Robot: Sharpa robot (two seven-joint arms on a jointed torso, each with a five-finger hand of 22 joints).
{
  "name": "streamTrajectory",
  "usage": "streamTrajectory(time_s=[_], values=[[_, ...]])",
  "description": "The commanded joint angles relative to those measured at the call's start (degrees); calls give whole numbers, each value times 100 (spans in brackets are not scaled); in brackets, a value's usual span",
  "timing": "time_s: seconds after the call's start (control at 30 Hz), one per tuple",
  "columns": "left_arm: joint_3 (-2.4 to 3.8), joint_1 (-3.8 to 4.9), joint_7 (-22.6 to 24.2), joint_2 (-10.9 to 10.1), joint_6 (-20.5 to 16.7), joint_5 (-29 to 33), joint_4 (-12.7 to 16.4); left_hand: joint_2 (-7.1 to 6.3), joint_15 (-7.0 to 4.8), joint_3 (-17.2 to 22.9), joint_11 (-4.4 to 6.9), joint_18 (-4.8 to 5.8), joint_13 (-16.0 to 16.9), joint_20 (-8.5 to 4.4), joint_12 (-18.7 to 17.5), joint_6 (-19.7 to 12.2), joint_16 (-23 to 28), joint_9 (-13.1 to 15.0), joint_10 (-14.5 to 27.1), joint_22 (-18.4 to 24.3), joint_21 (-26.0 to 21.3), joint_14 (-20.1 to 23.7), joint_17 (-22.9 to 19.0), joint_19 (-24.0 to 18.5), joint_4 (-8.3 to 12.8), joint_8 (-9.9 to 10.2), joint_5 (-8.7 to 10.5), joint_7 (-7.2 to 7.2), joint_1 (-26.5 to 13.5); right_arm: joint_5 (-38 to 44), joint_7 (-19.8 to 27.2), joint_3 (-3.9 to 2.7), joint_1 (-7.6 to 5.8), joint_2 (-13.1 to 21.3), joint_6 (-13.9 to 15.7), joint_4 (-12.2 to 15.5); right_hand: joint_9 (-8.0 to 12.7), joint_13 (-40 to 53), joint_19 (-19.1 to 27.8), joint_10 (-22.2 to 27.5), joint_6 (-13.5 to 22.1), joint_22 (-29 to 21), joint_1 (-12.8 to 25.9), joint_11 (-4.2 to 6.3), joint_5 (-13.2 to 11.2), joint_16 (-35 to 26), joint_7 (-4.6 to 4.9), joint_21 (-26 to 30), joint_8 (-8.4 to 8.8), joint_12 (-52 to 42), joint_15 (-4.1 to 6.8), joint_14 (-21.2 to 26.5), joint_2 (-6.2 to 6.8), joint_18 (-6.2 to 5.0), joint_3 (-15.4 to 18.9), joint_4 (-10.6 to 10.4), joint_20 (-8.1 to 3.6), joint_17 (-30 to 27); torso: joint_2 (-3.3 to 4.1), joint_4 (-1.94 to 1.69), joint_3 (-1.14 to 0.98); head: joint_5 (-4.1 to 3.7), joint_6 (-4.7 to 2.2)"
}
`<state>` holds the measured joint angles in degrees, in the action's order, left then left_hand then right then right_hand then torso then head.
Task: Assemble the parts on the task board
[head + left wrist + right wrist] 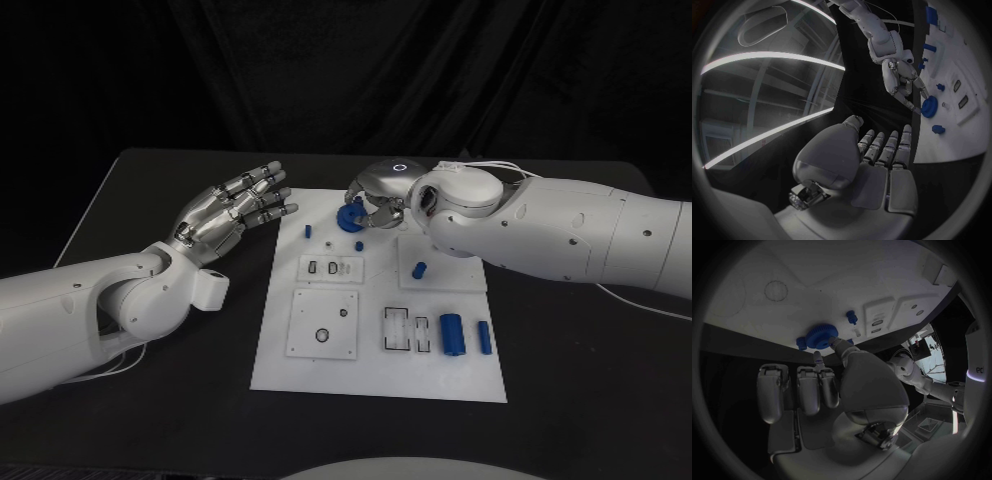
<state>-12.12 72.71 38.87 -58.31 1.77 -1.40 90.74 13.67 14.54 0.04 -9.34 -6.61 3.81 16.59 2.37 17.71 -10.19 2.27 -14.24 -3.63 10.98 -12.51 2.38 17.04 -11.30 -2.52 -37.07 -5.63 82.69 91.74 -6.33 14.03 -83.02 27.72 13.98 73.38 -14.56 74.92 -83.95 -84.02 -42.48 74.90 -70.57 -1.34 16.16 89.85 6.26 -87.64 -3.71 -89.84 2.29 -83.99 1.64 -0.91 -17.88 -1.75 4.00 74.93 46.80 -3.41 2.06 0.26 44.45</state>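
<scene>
- I have the right hand [378, 203] at the far edge of the task board [379, 385], its fingertips [834, 341] on the round blue gear [821, 335]. It looks pinched rather than merely touched, so I call that hand grasping the gear.
- The gear sits at the board's far edge, near its far-left corner, low over the white surface. I judge I am seating it there, and that explains the steep wrist: the fingers come down from above so the gear stays flat. I cannot tell whether it is fully down.
- My left hand [235, 210] hovers off the board's far-left corner, fingers straight and spread, holding nothing. I keep it there to stay clear of the working hand while remaining near enough to steady the board.
- Other blue parts wait on the board: a small peg [418, 269] nearer than the gear, just beside a raised white block, and two blue cylinders [453, 333] lying on their sides toward the board's near-right corner, next to slotted recesses [394, 329]. A panel with a small hole [325, 335] lies on the board's near-left side. Much of the assembly looks undone.
- The board rests on a black table [159, 370] with dark cloth hung behind it.
</scene>
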Motion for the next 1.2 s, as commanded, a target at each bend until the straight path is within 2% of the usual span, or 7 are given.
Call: streamTrajectory(time_s=[0.03, 0.23, 0.33, 0.53, 0.63, 1.0, 1.2], values=[[3, -13, 878, 0, 101, -11, 1, 11, 51, 39, 28, 99, 5, 12, -21, -14, -20, 5, -7, -8, 30, -7, 9, 41, 6, 10, -17, -42, -58, 40, -66, -7, 14, 25, -28, -3, 15, 1508, -398, -598, -50, 1328, 29, 55, -62, 15, -16, 19, -14, -16, 42, -601, -49, -2, 5, -41, -30, 1507, 1, 1, 0, 2, -4], [3, -15, 879, 7, 112, -11, -13, 11, 51, 39, 28, 99, 5, 12, -21, -14, -20, 5, -7, -8, 30, -7, 9, 41, 6, 10, -17, -42, -58, 40, -74, -8, 14, 70, -226, 7, 76, 1508, -397, -598, -74, 1327, 126, 36, -183, 15, 12, 24, -20, -16, 31, -601, -42, -3, 98, -120, -26, 1507, 1, -5, 3, -4, -1], [3, -17, 878, 14, 119, -11, -23, 10, 53, 65, 34, 102, 6, 12, -21, -13, -21, 5, -9, -8, 32, -1, 8, 43, 8, 10, -18, -58, -69, 40, -69, -8, 15, 89, -278, 17, 91, 1508, -400, -598, -116, 1330, 159, 28, -221, 15, 23, 22, -36, -16, 24, -601, -40, -2, 133, -147, -22, 1507, -1, 8, -1, 6, 4], [3, -20, 876, 7, 123, -11, -28, 10, 53, 65, 34, 102, 6, 12, -21, -13, -21, 5, -9, -8, 32, -1, 8, 43, 8, 10, -18, -58, -69, 40, -61, -7, 25, 148, -337, 45, 120, 1508, -418, -598, -394, 1346, 277, -13, -274, 15, 70, 4, -130, -16, -10, -601, -5, 6, 271, -230, 8, 1507, -3, 20, -4, 36, 15], [3, -21, 874, 2, 123, -11, -31, 10, 53, 65, 34, 102, 6, 12, -21, -13, -21, 5, -9, -8, 32, -1, 8, 43, 8, 10, -18, -58, -69, 40, -58, -7, 29, 172, -325, 50, 128, 1508, -421, -598, -532, 1349, 320, -34, -315, 15, 86, 3, -168, -16, -26, -601, 0, 6, 329, -262, 24, 1507, -2, 13, -5, 35, 21], [3, -26, 876, 1, 137, -11, -43, 10, 53, 65, 34, 102, 6, 12, -21, -13, -21, 5, -9, -8, 32, -1, 8, 43, 8, 10, -18, -58, -69, 40, -38, -7, 42, 285, -63, 74, 107, 1508, -420, -598, -871, 1350, 384, -80, -550, 15, 89, 10, -270, -16, -67, -601, -8, 5, 457, -327, 60, 1507, -5, 17, -3, 46, 22], [3, -28, 878, -36, 134, -11, -32, 10, 53, 65, 34, 102, 6, 12, -21, -13, -21, 5, -9, -8, 32, -1, 8, 43, 8, 10, -18, -58, -69, 40, 7, -10, 40, 397, 319, 126, 91, 1508, -417, -598, -974, 1348, 398, -93, -583, 15, 83, 15, -303, -16, -79, -601, -8, 4, 490, -345, 71, 1507, -2, 18, -4, 53, 12]])
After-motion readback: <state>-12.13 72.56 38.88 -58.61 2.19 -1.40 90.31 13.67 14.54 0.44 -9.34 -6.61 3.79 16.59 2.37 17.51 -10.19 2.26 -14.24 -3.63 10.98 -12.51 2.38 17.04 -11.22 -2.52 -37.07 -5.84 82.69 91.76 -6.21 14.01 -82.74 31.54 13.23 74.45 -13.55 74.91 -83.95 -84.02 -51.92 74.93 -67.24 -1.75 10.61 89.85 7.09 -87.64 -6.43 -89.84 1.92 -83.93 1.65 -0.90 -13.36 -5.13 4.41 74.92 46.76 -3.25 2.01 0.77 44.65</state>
